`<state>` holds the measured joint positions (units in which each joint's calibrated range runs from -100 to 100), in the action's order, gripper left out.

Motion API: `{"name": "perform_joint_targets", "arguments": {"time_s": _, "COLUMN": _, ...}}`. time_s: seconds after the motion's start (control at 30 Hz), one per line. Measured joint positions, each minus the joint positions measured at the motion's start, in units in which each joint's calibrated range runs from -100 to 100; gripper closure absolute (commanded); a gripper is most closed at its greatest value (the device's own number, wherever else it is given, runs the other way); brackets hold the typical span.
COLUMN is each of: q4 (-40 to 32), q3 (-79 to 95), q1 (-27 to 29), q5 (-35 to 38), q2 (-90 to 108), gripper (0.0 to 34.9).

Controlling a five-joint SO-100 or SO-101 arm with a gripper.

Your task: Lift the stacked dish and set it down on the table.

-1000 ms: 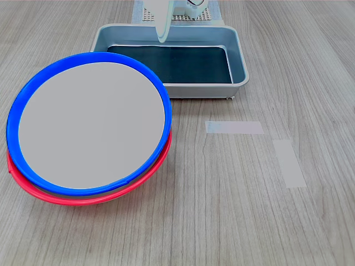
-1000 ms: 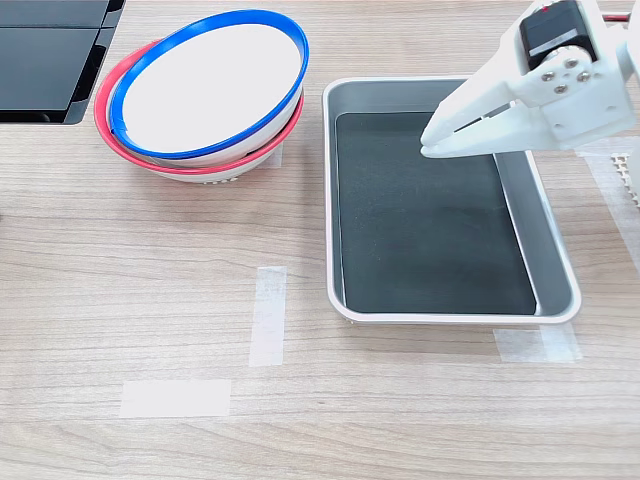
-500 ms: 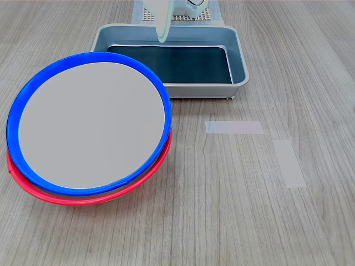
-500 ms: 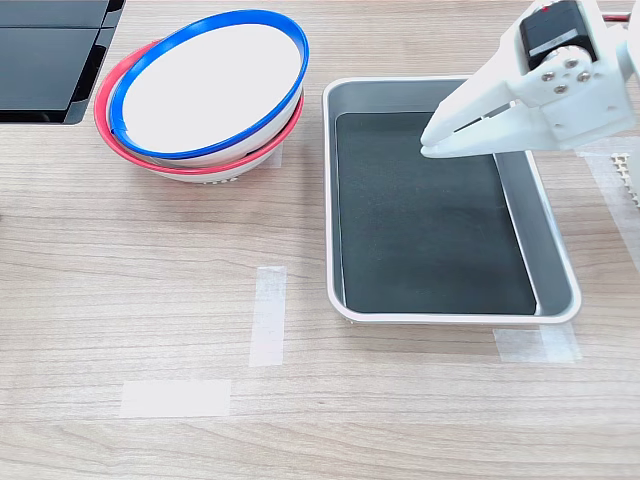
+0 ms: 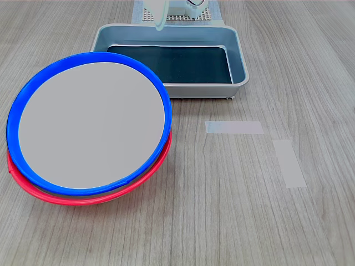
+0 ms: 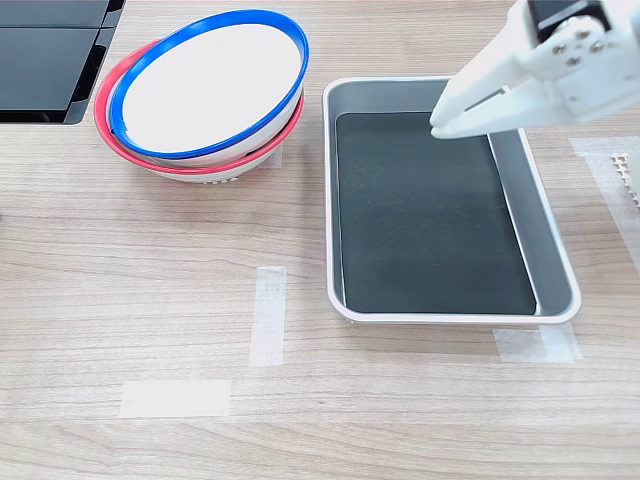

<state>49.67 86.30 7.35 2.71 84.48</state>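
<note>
Dishes: two, stacked. The stacked dish (image 5: 91, 126) with the blue rim sits tilted on top of one red-rimmed dish (image 5: 83, 195); in the second exterior view the blue one (image 6: 210, 85) rests in the red one (image 6: 130, 150) at the far left.
Tray: one grey metal tray (image 6: 555, 262) with a dark bottom, to the right of the dishes in the second exterior view, nothing lying in it.
Tape strips: two pale ones (image 5: 234, 127) (image 5: 289, 162) at the first exterior view's right, on the bare table (image 5: 233, 221).
Gripper: one white gripper (image 6: 438, 127) hangs above the tray's far right part in the second exterior view, well apart from the dishes. Its fingers taper together to a narrow tip with nothing between them; whether a small gap remains, I cannot tell.
Dark panel: one (image 6: 45, 55), at the second exterior view's far left corner.
</note>
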Motion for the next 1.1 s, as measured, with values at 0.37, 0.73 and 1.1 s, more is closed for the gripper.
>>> {"name": "perform_joint_targets", "arguments": {"time_s": 0.37, "q4": 7.50, "q3": -46.10, "q1": 5.04, "q5": 3.22, "q2": -48.42, "gripper": 17.2}}
{"name": "perform_joint_targets", "arguments": {"time_s": 0.73, "q4": 5.06, "q3": -61.98, "q1": 7.96, "q5": 5.81, "q2": -75.19, "gripper": 18.4}}
{"name": "perform_joint_targets", "arguments": {"time_s": 1.1, "q4": -2.69, "q3": -64.34, "q1": 8.58, "q5": 6.25, "q2": -85.25, "gripper": 34.6}}
